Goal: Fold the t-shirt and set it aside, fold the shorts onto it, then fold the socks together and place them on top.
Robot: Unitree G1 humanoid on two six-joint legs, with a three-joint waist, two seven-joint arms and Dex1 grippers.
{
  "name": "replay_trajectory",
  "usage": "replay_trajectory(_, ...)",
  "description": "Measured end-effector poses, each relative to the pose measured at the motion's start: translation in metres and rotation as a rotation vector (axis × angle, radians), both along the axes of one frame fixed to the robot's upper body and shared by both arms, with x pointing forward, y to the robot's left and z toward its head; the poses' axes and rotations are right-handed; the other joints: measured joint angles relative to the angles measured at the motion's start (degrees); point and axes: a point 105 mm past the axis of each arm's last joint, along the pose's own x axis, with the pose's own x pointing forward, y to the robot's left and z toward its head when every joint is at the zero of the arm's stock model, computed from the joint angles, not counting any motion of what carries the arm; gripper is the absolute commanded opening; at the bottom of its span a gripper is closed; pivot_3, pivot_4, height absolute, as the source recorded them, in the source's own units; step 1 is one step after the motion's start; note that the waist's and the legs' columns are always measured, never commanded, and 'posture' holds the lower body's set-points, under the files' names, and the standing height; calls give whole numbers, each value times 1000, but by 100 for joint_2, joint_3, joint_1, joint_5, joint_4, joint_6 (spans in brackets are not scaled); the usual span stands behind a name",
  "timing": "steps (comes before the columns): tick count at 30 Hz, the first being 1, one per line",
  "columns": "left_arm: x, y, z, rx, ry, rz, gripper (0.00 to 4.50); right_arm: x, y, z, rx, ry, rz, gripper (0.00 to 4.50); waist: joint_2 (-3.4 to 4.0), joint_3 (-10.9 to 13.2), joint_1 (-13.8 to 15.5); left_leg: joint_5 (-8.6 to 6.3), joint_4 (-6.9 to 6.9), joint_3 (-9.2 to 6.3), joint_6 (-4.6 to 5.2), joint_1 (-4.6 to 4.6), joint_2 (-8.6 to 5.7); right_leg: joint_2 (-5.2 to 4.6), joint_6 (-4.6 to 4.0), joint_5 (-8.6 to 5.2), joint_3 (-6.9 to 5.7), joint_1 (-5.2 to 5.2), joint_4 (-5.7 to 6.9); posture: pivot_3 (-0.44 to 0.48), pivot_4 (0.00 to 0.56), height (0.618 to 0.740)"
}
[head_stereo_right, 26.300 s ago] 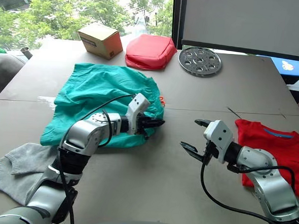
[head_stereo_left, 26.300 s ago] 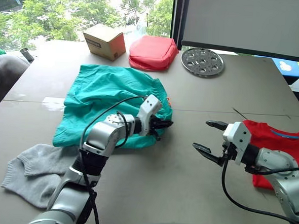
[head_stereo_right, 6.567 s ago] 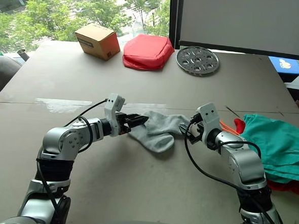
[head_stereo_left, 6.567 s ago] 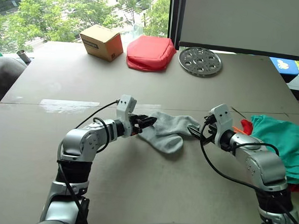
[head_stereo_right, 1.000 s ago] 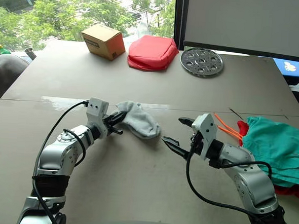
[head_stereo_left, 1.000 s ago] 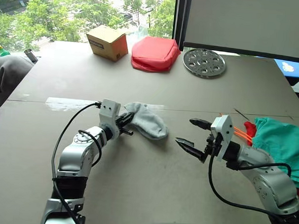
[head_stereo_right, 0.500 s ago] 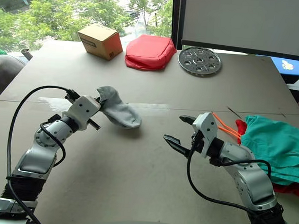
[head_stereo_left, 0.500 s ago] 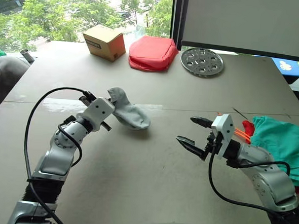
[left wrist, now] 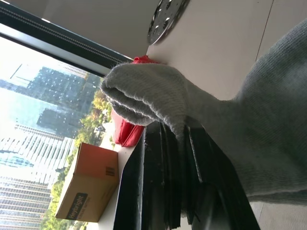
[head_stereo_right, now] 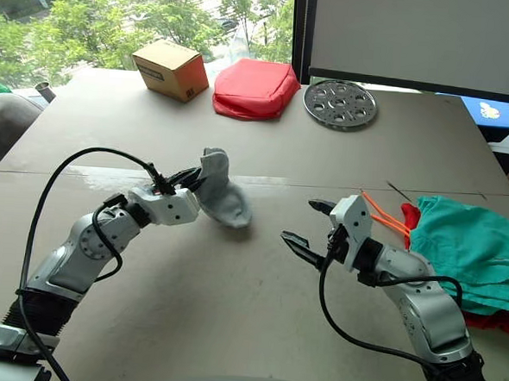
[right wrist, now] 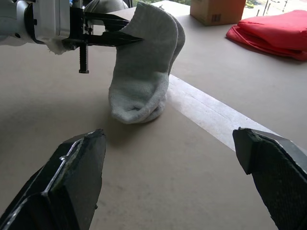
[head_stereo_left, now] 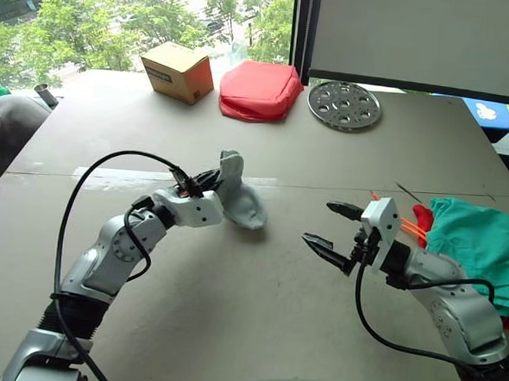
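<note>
A: Socks (head_stereo_left: 239,196) swung upright since half a second back, toes brushing the desk (head_stereo_left: 230,310); left end effector (head_stereo_left: 205,182) clamps the cuffs.

B: Right end effector (head_stereo_left: 333,230) gapes, empty. Soft, light knit; pinch both layers.

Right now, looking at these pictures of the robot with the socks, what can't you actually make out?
- The t-shirt: a red sliver in the eye views; the shorts cover the rest, so its fold is hidden.
- The shorts: cut off by the eye views' right edge.
- The socks: bunched in the left gripper; one sock or two, I cannot tell.
- The cardboard box: label print too small to read.
</note>
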Motion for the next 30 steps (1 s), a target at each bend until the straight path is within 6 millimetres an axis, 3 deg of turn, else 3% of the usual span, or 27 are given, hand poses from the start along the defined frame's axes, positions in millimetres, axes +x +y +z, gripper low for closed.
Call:
replay_trajectory(6, -6, -30, -3, 199, -73, -160, 33, -2, -2, -3, -2, 10, -15, 4500, -8, -4, 8, 0, 1, 11, 0, 1, 0, 2, 1, 0, 3, 0, 0, 0, 150, 739)
replay_trajectory(10, -10, -39, -8, 275, -123, -211, 33, -3, -3, -2, -3, 7, -22, 4500, -16, -9, 6, 0, 1, 12, 0, 2, 0, 5, 2, 0, 3, 0, 0, 0, 150, 739)
replay_trajectory(16, -14, -48, -6, 348, -201, -301, 33, -7, -4, -3, -13, 11, -32, 4500, -30, -18, 7, 0, 1, 13, 0, 2, 2, 5, 2, 0, 4, 0, 1, 0, 150, 739)
replay_trajectory(26, -30, -47, -41, 498, -120, -488, 33, -6, -11, -4, -24, 15, -61, 4500, -32, -19, 20, 0, 2, 17, 1, 5, 2, 5, 3, 0, 6, 1, 4, 0, 150, 739)
replay_trajectory(27, -30, -47, -42, 500, -113, -496, 884, -6, -11, -4, -24, 15, -61, 4500, -33, -21, 25, 0, 2, 19, 1, 7, 2, 5, 3, 0, 6, 2, 5, 0, 150, 739)
replay_trajectory(28, -30, -47, -46, 508, -86, -505, 1186, -6, -11, -4, -24, 15, -61, 4500, -32, -21, 25, 0, 2, 21, 1, 8, 1, 5, 3, 0, 6, 2, 5, 0, 150, 739)
replay_trajectory(30, -29, -48, -46, 482, -59, -512, 2242, -6, -11, -4, -24, 15, -61, 4500, -35, -23, 29, 0, 3, 21, 1, 7, 2, 5, 3, 0, 7, 2, 7, 0, 150, 739)
